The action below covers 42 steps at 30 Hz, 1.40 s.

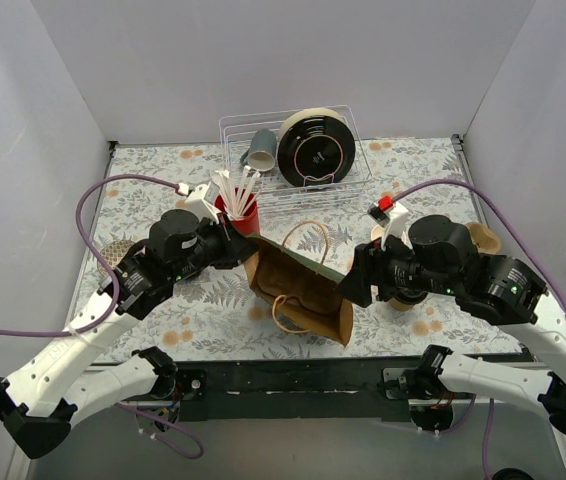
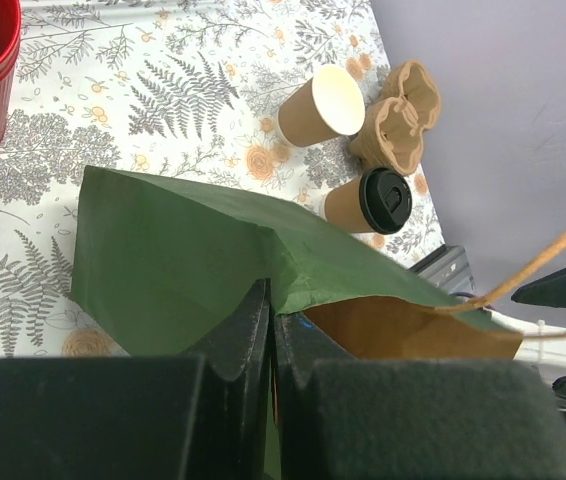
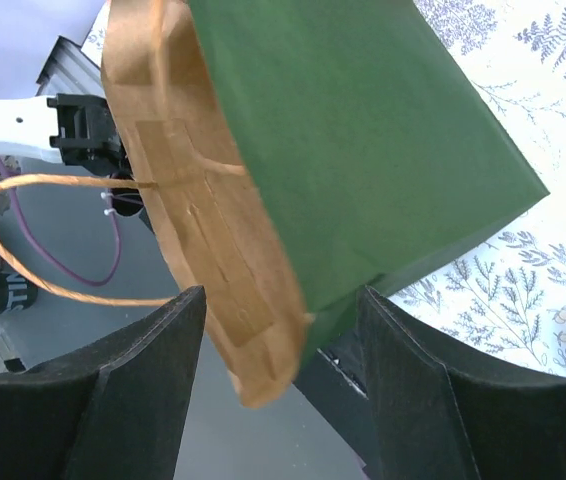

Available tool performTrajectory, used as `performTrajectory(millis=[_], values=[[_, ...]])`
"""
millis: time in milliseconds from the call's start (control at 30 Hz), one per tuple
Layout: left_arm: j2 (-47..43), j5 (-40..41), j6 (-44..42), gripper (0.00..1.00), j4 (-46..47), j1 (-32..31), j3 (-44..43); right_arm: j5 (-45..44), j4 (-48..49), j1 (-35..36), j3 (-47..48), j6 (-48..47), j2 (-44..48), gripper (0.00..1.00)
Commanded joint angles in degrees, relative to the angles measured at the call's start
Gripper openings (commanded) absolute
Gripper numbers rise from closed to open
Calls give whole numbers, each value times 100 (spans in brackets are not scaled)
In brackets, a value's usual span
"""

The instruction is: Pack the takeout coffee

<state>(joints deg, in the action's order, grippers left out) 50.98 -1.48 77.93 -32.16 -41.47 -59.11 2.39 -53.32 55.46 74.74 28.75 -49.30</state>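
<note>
A green paper bag with a brown inside and twine handles is held up over the middle of the table, mouth toward the near edge. My left gripper is shut on the bag's left rim, pinching the green paper between its fingertips. My right gripper is open at the bag's right rim; that edge hangs between the spread fingers without being pinched. A lidded takeout coffee cup stands to the right of the bag beside an open paper cup and a pulp carrier.
A red cup holding white sticks stands just behind my left gripper. At the back a wire rack holds a round black disc and a grey cup. The pulp carrier sits at the right, partly behind my right arm.
</note>
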Motion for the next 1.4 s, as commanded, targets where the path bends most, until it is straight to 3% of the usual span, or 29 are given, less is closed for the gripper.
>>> performTrajectory(millis=[0, 133, 200, 333, 433, 533, 600, 667, 767, 867, 900, 1100, 1367], values=[[-36, 77, -226, 0, 228, -27, 5, 42, 445, 0, 58, -62, -1, 69], [-9, 77, -217, 0, 254, -19, 49, 78, 445, 0, 84, -80, -132, 69], [122, 86, -129, 0, 185, -19, -12, -150, 271, -9, 529, -28, -238, 69], [508, 463, 230, 0, -542, -19, -442, -2237, -363, 0, 1995, 403, -966, 68], [702, 394, 381, 0, -957, -19, -732, -3190, -976, 0, 2788, 280, -1678, 68], [947, 358, 530, 0, -1509, -19, -917, -4008, -1879, -184, 2862, 437, -2337, 69], [1062, 402, 653, 0, -1836, -10, -1102, -3636, -1928, -1005, 2591, 518, -2453, 68], [1185, 341, 750, 0, -2179, -10, -1216, -3081, -1349, -1902, 1987, 360, -2313, 68], [1142, 376, 750, 0, -2435, -10, -1322, -2691, -1154, -2407, 1554, 298, -2005, 68], [1151, 438, 601, 0, -2645, 16, -1436, -2587, -1583, -2679, 1273, 167, -1996, 74], [1229, 438, 566, 0, -2724, 34, -1567, -2273, -1646, -2759, 775, 96, -1952, 77], [1450, 648, 381, 0, -3147, 87, -2113, -1847, -1392, -2918, -871, 779, -1023, 80], [1564, 386, 188, 0, -2998, 332, -2140, -2226, -1243, -3006, -1471, 1590, -695, 85]])
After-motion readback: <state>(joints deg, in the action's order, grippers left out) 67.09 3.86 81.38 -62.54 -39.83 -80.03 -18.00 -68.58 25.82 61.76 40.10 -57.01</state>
